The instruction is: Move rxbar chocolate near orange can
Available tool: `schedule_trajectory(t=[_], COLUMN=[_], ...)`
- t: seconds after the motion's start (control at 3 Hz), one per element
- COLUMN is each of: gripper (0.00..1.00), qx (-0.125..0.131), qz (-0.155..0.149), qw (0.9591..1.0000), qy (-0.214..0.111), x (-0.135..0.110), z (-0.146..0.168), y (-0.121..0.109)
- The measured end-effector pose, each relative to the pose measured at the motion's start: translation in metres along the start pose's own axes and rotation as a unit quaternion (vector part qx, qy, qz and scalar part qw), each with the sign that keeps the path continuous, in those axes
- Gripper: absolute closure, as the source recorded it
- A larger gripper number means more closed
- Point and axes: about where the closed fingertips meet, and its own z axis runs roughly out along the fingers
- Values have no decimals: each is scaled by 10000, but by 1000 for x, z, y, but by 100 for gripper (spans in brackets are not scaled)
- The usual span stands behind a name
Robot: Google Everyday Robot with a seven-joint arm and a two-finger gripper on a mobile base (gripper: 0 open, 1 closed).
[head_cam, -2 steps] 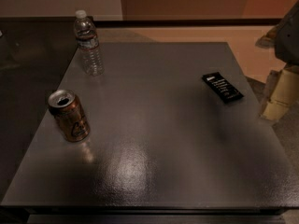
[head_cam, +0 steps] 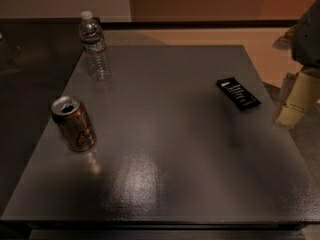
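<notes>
Rxbar chocolate (head_cam: 238,93) lies flat on the table (head_cam: 175,184), right side, toward the far edge; the gripper (head_cam: 295,104) sits at the table's right edge, holding nothing that I can see.

Bar: thin black rectangular wrapper, lying at an angle, with small white text lines along it and a whiter patch at its far end. Count: one bar, one orange can (head_cam: 74,123), one water bottle (head_cam: 94,46). The can stands upright near the left edge, copper-orange with a silver top, well apart from the bar. The bottle is clear with a white cap, upright at the far-left corner, beyond the can. The gripper is pale, near the bar but not touching it. It's wide open.
</notes>
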Motion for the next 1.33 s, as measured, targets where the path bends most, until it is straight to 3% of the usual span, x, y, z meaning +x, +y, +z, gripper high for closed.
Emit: schedule_trajectory(t=[0.33, 0.67, 1.0, 1.33], gripper=[0, 0, 0, 0], qx=[117, 328, 634, 866], qz=[260, 804, 1515, 2198], qw=[9996, 9962, 9864, 9716], qy=[-18, -11, -68, -147], x=[-3, 0, 6, 13], z=[9, 30, 52, 74], y=[-13, -31, -50, -69])
